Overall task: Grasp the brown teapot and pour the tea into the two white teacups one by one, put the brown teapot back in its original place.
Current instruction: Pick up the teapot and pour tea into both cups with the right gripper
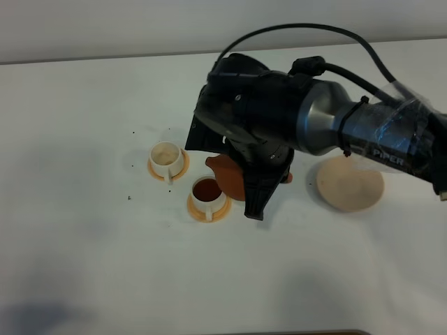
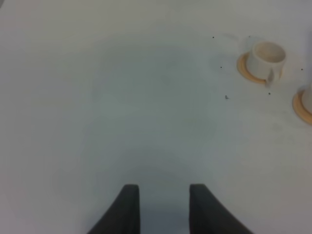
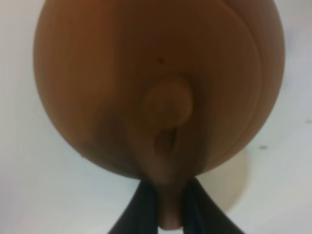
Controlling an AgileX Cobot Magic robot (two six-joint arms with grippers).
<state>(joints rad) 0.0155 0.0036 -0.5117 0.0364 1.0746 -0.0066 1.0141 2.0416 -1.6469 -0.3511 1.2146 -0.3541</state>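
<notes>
The brown teapot is just right of the two white teacups, mostly hidden under my right arm, with its spout pointing left between the cups. My right gripper is shut on the handle of the teapot, whose lid knob faces the wrist camera. The nearer teacup holds dark brown tea. The farther teacup looks pale inside. Both stand on orange saucers. The beige plate lies bare at the right. My left gripper is open over bare table, well away from the farther teacup.
The white table carries a few small dark specks near the cups. The right arm's black cable arcs above the wrist. A second saucer edge shows at the border of the left wrist view.
</notes>
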